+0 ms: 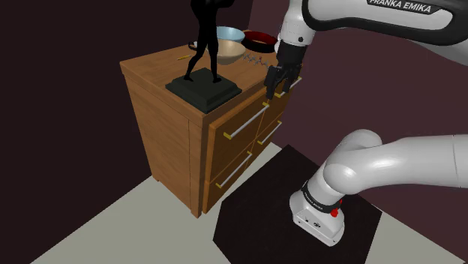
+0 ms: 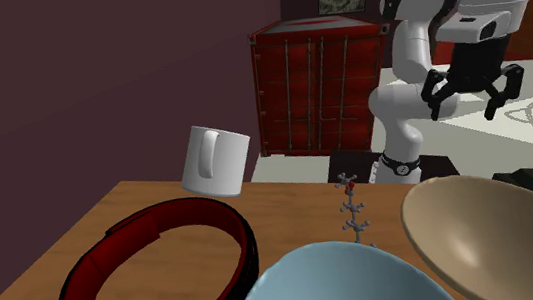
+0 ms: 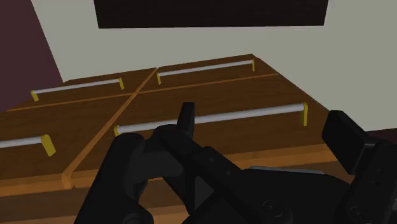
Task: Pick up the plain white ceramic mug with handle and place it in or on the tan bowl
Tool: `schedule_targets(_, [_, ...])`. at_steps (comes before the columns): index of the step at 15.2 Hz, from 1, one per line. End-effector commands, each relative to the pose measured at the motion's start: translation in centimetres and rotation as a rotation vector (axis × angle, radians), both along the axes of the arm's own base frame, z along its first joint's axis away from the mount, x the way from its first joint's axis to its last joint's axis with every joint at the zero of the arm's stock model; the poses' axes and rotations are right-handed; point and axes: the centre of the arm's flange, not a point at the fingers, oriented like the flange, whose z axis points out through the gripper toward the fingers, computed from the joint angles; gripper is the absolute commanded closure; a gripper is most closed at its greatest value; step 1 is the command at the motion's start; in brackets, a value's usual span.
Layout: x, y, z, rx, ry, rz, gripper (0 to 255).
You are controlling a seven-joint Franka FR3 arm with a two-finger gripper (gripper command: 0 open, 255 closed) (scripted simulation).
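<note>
Black and empty, the gripper (image 3: 264,130) hangs with its jaws released over brown drawer fronts (image 3: 210,95) with grey handles (image 3: 210,118); that is what the wrist view gives. I judge the step is the reach: nothing is grasped yet. The second exterior view gives the farther part: the white mug (image 2: 215,161) stands at the counter (image 2: 295,206) edge, at ten o'clock from the tan bowl (image 2: 503,227) and well apart from the gripper. Next the arm must cross the counter and descend around the mug.
</note>
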Motion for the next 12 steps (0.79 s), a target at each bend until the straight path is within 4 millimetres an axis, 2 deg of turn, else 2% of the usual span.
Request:
schedule_targets(1, [0.0, 0.0, 0.0, 0.0, 0.0, 0.0, 0])
schedule_targets(12, [4.8, -11.8, 0.6, -0.062, -0.136, 0.011, 0])
